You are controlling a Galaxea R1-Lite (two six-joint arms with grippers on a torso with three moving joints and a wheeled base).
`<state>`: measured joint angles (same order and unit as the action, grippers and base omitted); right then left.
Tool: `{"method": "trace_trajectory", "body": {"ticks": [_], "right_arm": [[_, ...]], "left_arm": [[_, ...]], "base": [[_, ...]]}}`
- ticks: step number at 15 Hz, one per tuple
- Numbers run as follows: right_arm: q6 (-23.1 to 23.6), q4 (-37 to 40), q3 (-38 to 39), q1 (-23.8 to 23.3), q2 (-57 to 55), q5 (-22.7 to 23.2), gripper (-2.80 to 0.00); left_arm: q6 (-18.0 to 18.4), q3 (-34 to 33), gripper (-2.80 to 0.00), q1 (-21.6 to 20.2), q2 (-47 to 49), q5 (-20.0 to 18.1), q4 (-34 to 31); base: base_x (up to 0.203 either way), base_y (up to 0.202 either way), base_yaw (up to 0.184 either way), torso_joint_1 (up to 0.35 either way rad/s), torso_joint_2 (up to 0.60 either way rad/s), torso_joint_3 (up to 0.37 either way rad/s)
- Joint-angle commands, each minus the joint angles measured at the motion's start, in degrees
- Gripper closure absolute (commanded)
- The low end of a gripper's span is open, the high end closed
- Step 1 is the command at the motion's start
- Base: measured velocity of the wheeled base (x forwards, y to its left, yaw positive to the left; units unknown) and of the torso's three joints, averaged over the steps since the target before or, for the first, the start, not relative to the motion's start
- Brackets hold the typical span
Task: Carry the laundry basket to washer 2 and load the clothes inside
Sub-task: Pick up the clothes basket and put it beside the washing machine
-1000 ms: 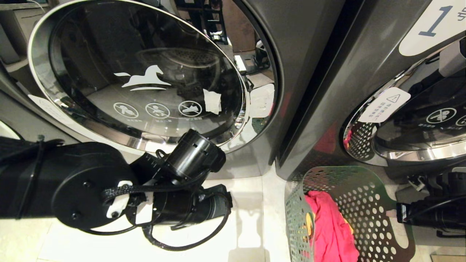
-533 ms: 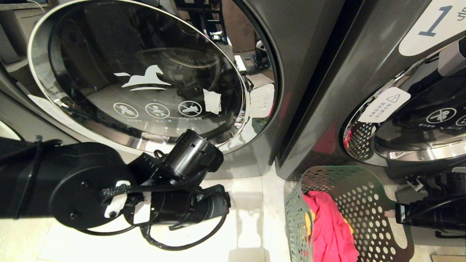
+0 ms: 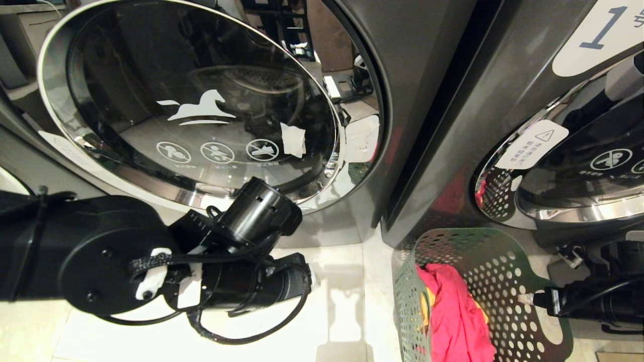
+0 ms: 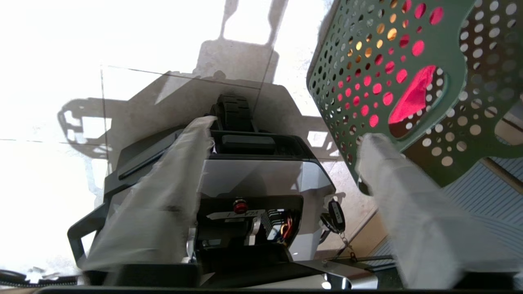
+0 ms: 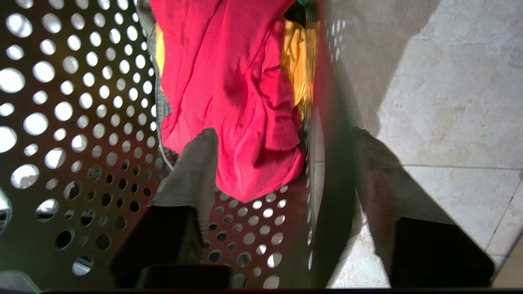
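With its jaws spread astride the dark green perforated plastic laundry basket (image 5: 327, 171) wall, the right gripper (image 5: 282, 147) needed to back straight off without snagging, while the left gripper (image 4: 286, 134) hung open beside it.

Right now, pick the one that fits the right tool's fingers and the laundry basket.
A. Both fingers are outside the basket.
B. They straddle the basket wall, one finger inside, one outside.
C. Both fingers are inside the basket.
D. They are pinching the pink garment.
B: in the right wrist view, the right tool stands open astride the laundry basket wall, one finger by the pink-red garment, the other over the floor.
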<state>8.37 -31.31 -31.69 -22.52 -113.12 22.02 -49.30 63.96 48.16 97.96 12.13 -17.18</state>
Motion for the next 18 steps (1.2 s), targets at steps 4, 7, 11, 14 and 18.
{"method": "trace_trajectory", "body": {"ticks": [4, 7, 11, 14, 18], "right_arm": [[-0.55, -0.12, 5.16, 0.55, 12.22, 3.56, -2.8], [-1.85, -0.07, 8.19, 0.57, 20.45, 7.76, -2.8], [-5.06, 0.29, 13.48, 1.08, 31.37, 10.74, -2.8], [-5.76, 1.13, 16.04, 1.88, 36.45, 10.47, 0.0], [-5.35, 9.45, 16.54, 1.92, 49.24, 9.72, 0.0]], "left_arm": [[-0.27, -3.63, 0.0, -0.33, -5.08, 1.29, -0.13], [0.02, -7.09, 0.0, -1.41, -9.23, 3.56, -0.14], [0.58, -13.0, 0.0, -6.61, -16.23, 5.94, -0.23], [3.22, -15.09, 0.0, -13.06, -20.39, 8.71, -0.81], [5.91, -24.9, 0.0, -20.93, -31.35, 13.9, -0.42]], "base": [[0.0, 0.0, 0.0, 0.0, 0.0, 0.0], [0.0, 0.0, 0.0, 0.0, 0.0, 0.0], [0.0, 0.0, 0.0, 0.0, 0.0, 0.0], [0.0, 0.0, 0.0, 0.0, 0.0, 0.0], [0.0, 0.0, 0.0, 0.0, 0.0, 0.0]]}}
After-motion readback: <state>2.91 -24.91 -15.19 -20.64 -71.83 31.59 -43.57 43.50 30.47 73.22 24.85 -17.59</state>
